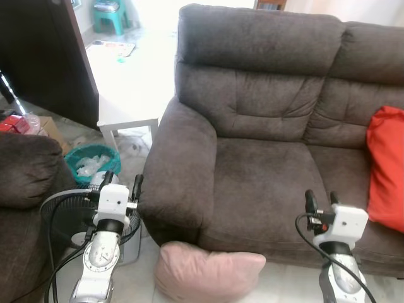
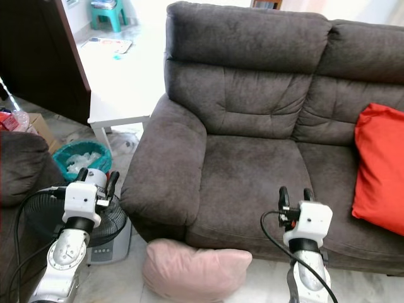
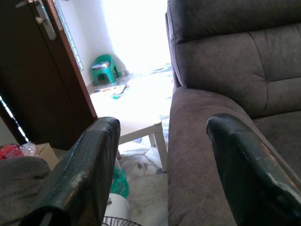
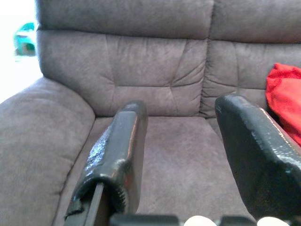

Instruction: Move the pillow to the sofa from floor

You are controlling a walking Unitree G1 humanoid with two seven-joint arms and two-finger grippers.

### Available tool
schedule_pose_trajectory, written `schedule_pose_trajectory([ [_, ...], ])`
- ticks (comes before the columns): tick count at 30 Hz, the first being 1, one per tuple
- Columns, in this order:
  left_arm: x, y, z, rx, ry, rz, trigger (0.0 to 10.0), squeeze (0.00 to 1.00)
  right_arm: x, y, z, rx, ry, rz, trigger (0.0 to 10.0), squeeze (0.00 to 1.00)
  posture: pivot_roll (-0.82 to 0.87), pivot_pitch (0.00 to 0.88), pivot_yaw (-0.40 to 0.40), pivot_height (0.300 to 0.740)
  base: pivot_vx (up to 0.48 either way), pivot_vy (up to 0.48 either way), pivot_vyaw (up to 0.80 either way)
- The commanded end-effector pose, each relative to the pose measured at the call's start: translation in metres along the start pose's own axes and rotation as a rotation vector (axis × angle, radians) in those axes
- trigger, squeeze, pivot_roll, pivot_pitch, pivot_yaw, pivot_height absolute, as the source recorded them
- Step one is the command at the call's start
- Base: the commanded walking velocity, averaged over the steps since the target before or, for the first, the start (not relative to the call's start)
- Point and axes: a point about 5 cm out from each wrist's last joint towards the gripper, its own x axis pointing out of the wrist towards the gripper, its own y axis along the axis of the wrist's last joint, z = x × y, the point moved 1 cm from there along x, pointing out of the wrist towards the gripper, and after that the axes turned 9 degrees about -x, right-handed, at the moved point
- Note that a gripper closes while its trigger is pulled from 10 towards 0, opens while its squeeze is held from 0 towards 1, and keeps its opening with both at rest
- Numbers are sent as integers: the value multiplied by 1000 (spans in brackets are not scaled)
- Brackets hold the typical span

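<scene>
Nearest the camera, a soft pink pillow [image 1: 208, 273] is seen lying on the pale floor [image 1: 142, 278], slumped and creased, against the front lower edge of the sofa [image 1: 252, 177] near its left armrest. Plush dark-grey fabric with stitched, tufted back cushions covers the sofa; a smooth red cushion [image 1: 386, 167] leans at its right end. Both the left gripper [image 1: 121, 181] and the right gripper [image 1: 320, 201] are held with fingers spread apart, nothing between them.

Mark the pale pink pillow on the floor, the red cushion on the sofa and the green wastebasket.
Pale pink pillow [image 1: 208, 273], left eye view, middle of its top face.
Red cushion [image 2: 377, 169], right eye view, centre of its front.
Green wastebasket [image 1: 92, 163], left eye view, its rim.
</scene>
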Motion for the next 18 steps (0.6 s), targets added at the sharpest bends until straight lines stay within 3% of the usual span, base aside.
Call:
schedule_pose_trajectory([
  [1, 4, 0, 0, -17, 6, -20, 10000, 0, 1, -2, 0, 10, -22, -19, 10000, 0, 72, 0, -38, 740, 0, 0, 0],
  [8, 23, 13, 1, -28, -61, -9, 10000, 0, -5, -3, 3, 38, -105, -55, 10000, 0, 41, 0, 23, 740, 0, 0, 0],
  [18, 28, 17, 10, -54, -119, -17, 10000, 0, -21, -6, -1, 56, -138, -76, 10000, 0, 17, 0, 58, 740, 0, 0, 0],
])
